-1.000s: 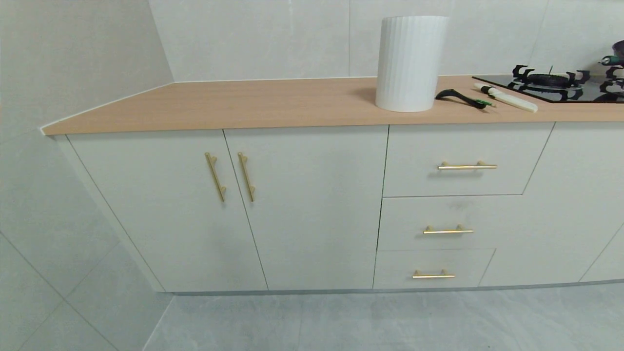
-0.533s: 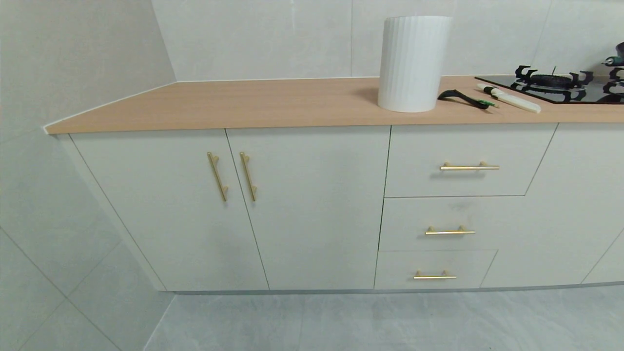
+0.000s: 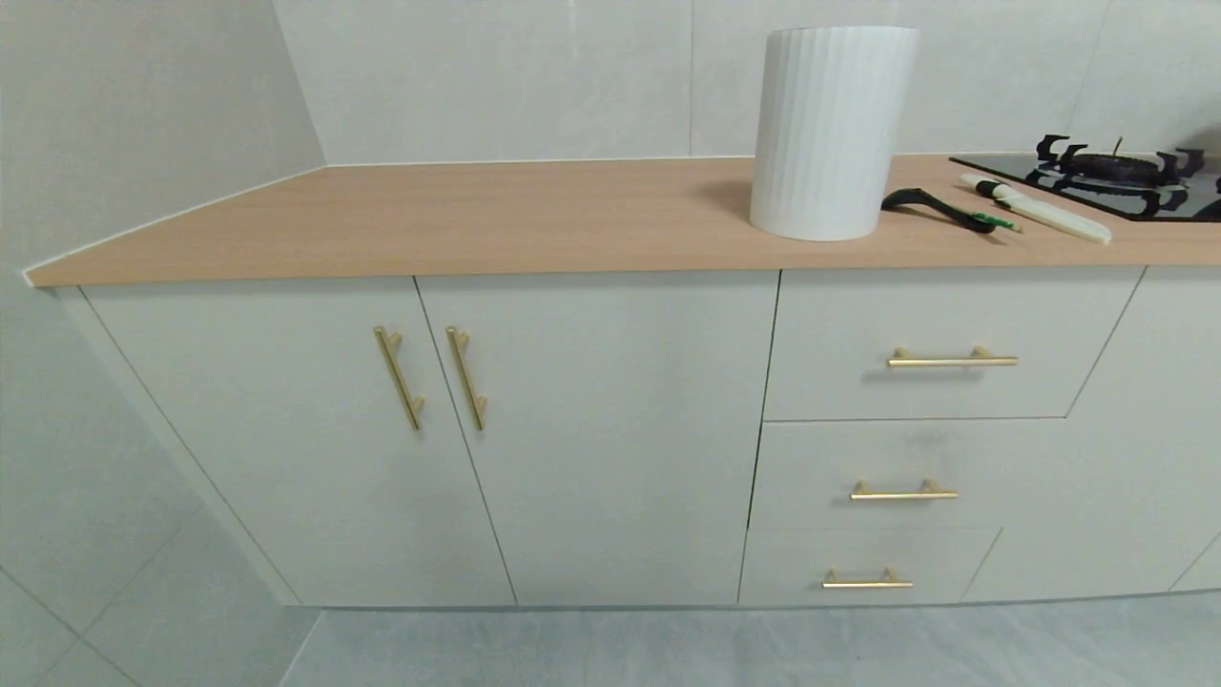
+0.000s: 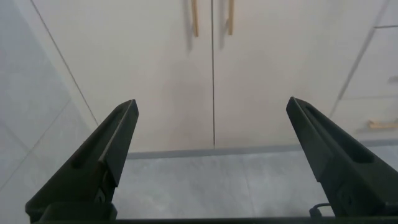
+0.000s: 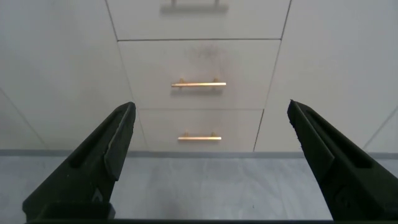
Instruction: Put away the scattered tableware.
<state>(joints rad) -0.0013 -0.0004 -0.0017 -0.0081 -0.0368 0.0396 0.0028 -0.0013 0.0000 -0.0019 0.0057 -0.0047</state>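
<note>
Nearest, the left gripper and the right gripper hang low before the cabinet, each with its jaws wide apart and empty. The left faces the doors, the right the drawers.

On the counter, far right, a black utensil and a pale one, possibly a knife, lie just right of the white ribbed holder, near the hob.

Over the last second the whole head picture has shifted and the cabinet looms larger. The camera has drawn closer, while the tableware has not moved. My guess is that this is still the approach, with no pickup begun.
</note>
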